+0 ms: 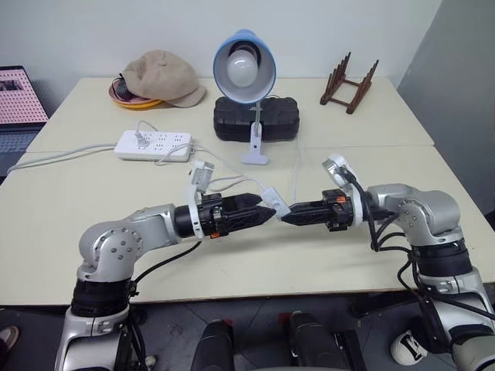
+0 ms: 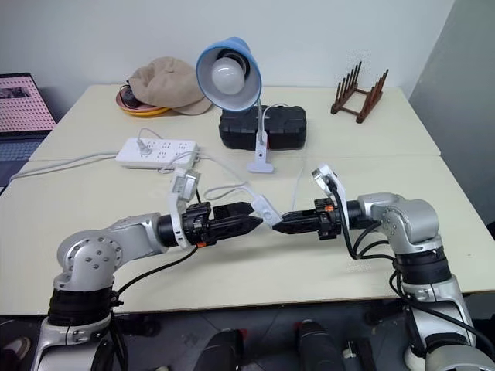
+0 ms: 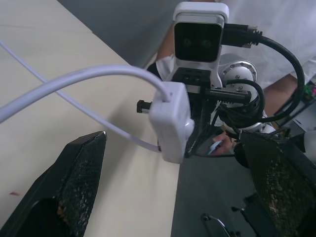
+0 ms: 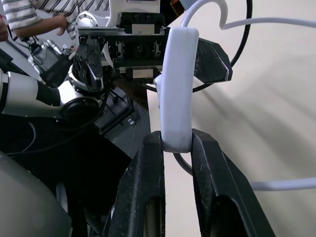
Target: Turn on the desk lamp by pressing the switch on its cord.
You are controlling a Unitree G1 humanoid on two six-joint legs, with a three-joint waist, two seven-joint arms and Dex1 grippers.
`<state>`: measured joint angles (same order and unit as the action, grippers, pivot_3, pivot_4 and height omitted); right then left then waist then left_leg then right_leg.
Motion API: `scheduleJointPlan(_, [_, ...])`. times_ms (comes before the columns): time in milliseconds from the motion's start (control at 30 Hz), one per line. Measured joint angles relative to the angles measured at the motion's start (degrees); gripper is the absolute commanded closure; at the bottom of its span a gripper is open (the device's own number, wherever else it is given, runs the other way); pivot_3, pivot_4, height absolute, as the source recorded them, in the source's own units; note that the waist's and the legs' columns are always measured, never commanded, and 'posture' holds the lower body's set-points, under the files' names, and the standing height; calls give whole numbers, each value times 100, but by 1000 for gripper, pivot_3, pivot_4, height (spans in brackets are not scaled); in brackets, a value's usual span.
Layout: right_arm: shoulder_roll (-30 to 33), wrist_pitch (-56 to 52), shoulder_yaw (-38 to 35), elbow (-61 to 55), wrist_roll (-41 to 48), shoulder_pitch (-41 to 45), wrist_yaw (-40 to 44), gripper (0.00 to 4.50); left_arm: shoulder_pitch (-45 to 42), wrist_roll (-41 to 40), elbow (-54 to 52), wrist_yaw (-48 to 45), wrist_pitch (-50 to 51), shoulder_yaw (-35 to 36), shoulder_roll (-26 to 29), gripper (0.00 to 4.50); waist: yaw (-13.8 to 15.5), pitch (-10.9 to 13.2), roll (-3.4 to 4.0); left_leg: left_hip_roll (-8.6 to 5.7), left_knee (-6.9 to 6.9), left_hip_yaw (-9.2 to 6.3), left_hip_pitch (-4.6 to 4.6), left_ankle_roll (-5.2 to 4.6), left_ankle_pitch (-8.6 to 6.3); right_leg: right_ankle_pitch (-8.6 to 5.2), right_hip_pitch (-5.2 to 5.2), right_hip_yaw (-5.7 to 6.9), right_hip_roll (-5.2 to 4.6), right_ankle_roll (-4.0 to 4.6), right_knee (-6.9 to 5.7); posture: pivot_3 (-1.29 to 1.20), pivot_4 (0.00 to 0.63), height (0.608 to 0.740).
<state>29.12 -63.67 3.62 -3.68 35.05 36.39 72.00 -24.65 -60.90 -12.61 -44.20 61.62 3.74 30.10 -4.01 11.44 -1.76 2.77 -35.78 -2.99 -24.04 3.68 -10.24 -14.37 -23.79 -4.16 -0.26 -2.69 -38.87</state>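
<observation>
The desk lamp (image 1: pixel 244 69) stands clipped upright near the middle of the bench (image 1: pixel 93 232), just in front of a black case (image 1: pixel 257 117) toward the far edge, its bulb unlit and its blue shade facing the near edge. Its thin white cord (image 2: pixel 224 188) loops across the bench toward the near side, and the switch (image 1: pixel 275 201) on it is lifted clear of the bench top between the two arms. The right end effector (image 1: pixel 285 218) has its fingers pinched narrow on one end of the switch, which stands up out of the grip in the right wrist view (image 4: pixel 176 89). The left end effector (image 1: pixel 267 212) points at it from the opposite side with its fingers spread wide, one on either side of the switch body and not touching it. The switch looks like a small, light, rigid plastic shell, smooth and probably slippery, so an end pinch may let it pivot or slide when pushed. The cord is soft and gives no support; tugging it could drag the light lamp. The best hold is probably across the flat faces of the body, leaving the rocker free, so that the left fingers can close squarely on it. A white power strip (image 1: pixel 153 144) lies toward the far left.
</observation>
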Motion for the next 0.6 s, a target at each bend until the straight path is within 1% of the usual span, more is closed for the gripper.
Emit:
scheduleJointPlan(33, [8, -39, -2, -101, 49, -34, -97, 4125, -72, 117, 125, -156, -25, -141, 33, 0, 4, 0, 0, 0, 3, -5, -1, 0, 0, 0, -1, 4, 2, 0, -2, 0, 150, 740])
scheduleJointPlan(167, [16, -141, -12, -314, 264, -43, -283, 4125, -264, 290, 272, -438, -100, -319, 35, 0, 7, 0, 0, 0, 5, -6, -6, 0, 0, -2, -4, 4, 2, -2, 1, 0, 150, 740])
scheduleJointPlan(367, [141, -225, -12, -385, 490, -52, -455, 4125, -320, 484, 419, -612, -217, -339, 21, 0, 12, 0, 0, 0, 4, -5, -8, 0, 0, -4, -5, 3, 1, 0, 4, 0, 150, 740])
scheduleJointPlan(467, [170, -230, -10, -387, 583, -60, -485, 4125, -320, 506, 421, -662, -220, -339, 11, 512, 12, 0, 0, 0, 5, -5, -8, 0, 0, -4, -6, 3, 1, 0, 4, 0, 150, 740])
scheduleJointPlan(600, [195, -227, -3, -387, 662, -59, -505, 4125, -386, 505, 503, -713, -219, -330, 4, 1397, 17, 1, 0, 0, 5, -5, -10, 0, 0, -4, -8, 3, 1, 0, 5, 0, 150, 740])
